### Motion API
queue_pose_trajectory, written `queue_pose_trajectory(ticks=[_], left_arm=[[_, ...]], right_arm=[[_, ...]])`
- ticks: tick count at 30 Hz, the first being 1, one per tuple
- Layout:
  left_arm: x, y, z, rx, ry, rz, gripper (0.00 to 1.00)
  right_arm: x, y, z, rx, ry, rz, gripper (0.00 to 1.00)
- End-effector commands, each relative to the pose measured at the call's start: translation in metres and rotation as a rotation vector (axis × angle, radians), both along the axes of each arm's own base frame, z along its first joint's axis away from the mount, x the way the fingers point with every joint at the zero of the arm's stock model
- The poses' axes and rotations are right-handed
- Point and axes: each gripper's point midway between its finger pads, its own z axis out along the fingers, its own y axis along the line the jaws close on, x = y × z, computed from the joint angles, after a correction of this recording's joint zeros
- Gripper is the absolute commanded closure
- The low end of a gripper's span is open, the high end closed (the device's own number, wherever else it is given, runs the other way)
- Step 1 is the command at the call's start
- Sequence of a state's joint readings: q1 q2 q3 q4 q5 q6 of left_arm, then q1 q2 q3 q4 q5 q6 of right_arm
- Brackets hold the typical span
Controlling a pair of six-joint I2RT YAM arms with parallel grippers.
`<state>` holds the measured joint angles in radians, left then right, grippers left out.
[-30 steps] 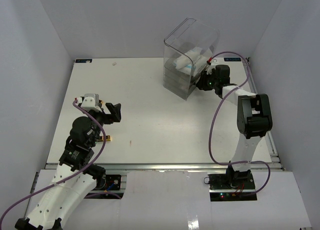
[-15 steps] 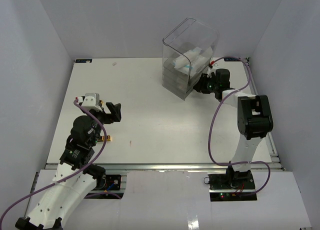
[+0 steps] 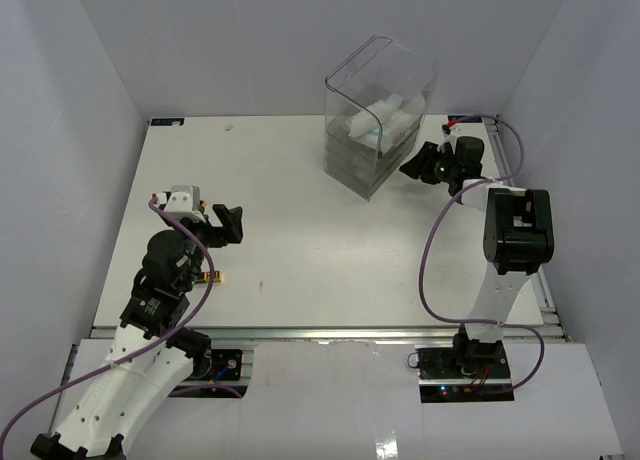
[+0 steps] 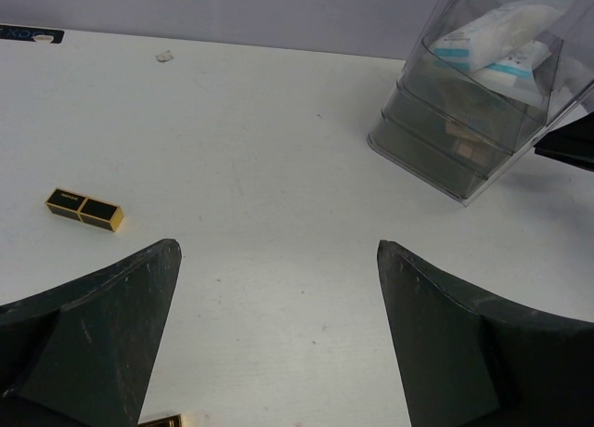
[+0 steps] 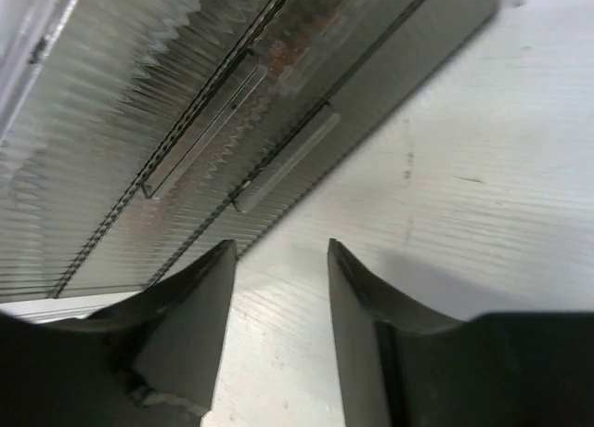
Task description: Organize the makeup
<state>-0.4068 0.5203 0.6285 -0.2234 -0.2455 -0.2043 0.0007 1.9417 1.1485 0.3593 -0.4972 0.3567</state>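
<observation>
Presently, left tool (image 4: 278, 251) and right tool (image 5: 278, 251) are held released, empty. Drawer box (image 5: 232, 102), just ahead of right tool, could be toppled if bumped.

Found tall clear plastic drawer box (image 3: 380, 120) upright at far right of white tabletop (image 3: 300, 210). Noted ribbed drawer fronts with bar handles, stacked beneath a clear upper compartment. Recorded small pale scrap (image 3: 230, 127) near far edge, dark label (image 3: 165, 122) at far-left corner.
</observation>
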Motion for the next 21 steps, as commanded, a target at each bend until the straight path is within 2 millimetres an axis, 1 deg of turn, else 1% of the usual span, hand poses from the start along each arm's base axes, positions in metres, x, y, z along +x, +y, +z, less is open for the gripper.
queue_pose_trajectory(ticks=[1,3,5,9,19,21], left_arm=[[0.005,0.0,-0.005,0.015,0.01,0.002,0.02],[0.006,0.001,-0.006,0.019,0.016,0.005,0.02],[0.007,0.002,-0.007,0.02,0.019,0.012,0.02],[0.009,0.005,-0.008,0.022,0.023,0.023,0.02],[0.011,0.005,-0.011,0.024,0.034,0.018,0.02],[0.011,0.005,-0.011,0.024,0.034,0.018,0.02]], right_arm=[[0.012,0.027,0.014,0.149,-0.016,0.087,0.48],[0.018,0.028,0.012,0.171,-0.008,0.094,0.48],[0.024,0.019,0.01,0.196,0.006,0.076,0.48],[0.032,0.016,0.005,0.246,0.029,0.068,0.48],[0.036,0.018,-0.007,0.353,0.058,0.086,0.5],[0.041,0.019,-0.008,0.37,0.064,0.089,0.5]])
